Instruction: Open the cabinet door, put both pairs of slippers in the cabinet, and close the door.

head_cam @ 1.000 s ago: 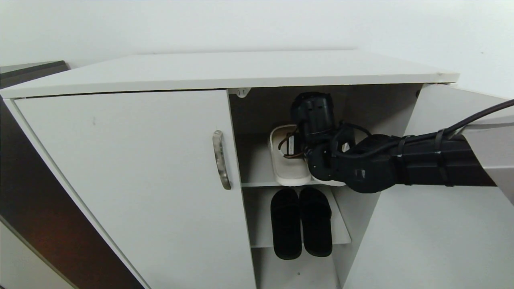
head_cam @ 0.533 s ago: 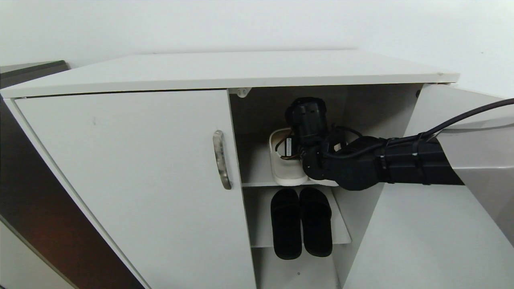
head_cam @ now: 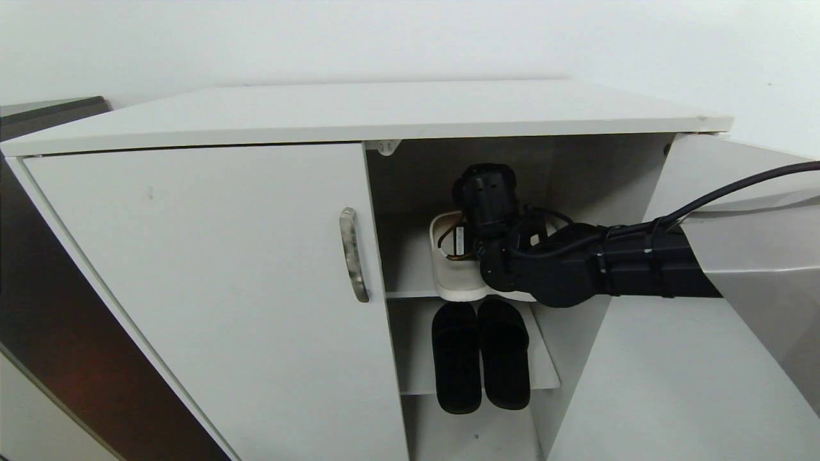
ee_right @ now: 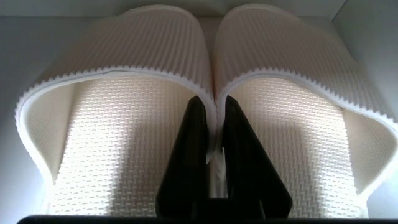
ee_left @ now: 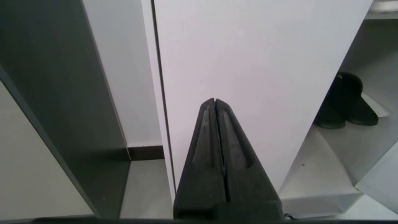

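Right fingers (ee_right: 189,162) are clamping the white slippers (ee_right: 124,124) by their touching inner edges, on the cabinet's (head_cam: 384,109) upper shelf (head_cam: 407,262). We are judging them light, soft foam, so this shared middle seam is looking like the surest hold.

tool (ee_right: 214,109) pinches both white slippers (ee_right: 143,56) together.

A plain white painted wall (head_cam: 410,38) runs across the back, evenly lit. Off to the left stands a dark brown glossy wooden panel (head_cam: 64,333) with a grey top edge, and a reddish glow shows low on it. Down below, a dark skirting strip (ee_left: 146,151) meets the pale grey floor (ee_left: 149,183).
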Robot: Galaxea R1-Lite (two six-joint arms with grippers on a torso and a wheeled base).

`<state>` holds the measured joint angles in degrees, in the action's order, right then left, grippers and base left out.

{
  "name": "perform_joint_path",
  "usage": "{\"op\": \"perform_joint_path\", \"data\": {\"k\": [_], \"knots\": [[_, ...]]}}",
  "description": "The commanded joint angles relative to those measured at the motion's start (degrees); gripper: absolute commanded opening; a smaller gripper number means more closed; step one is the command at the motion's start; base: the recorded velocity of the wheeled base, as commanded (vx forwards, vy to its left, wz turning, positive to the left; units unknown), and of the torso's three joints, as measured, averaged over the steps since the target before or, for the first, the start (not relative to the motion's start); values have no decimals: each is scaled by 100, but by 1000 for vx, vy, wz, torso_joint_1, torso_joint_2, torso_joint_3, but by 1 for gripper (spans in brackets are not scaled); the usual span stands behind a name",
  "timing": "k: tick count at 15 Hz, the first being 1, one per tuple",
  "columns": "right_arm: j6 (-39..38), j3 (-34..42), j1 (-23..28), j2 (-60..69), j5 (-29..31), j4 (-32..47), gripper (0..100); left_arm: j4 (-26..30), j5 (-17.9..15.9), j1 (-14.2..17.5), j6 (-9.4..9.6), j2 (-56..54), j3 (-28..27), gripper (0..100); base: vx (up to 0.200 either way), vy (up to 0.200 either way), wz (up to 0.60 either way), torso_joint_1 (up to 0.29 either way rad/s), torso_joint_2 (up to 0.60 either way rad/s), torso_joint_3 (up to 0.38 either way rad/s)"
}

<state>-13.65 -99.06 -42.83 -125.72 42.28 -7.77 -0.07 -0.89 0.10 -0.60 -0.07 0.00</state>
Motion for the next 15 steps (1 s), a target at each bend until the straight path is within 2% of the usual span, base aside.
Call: {"op": "perform_joint_path", "data": {"k": [1,4,8,10,15], "knots": [[3,1,-7,-5,-18,3,100,-1,1,-1,-2,7,0,0,0,0,0,0,0,0],[3,115,-59,153,9,21,100,-1,1,-1,-2,7,0,0,0,0,0,0,0,0],[3,976,-420,953,114,-23,100,-1,1,-1,7,7,0,0,0,0,0,0,0,0],[-23,1416,-622,1384,387,-41,100,-1,1,-1,7,7,0,0,0,0,0,0,0,0],[-6,2831,-1052,2333,431,-841,100,-1,1,-1,7,7,0,0,0,0,0,0,0,0]]}}
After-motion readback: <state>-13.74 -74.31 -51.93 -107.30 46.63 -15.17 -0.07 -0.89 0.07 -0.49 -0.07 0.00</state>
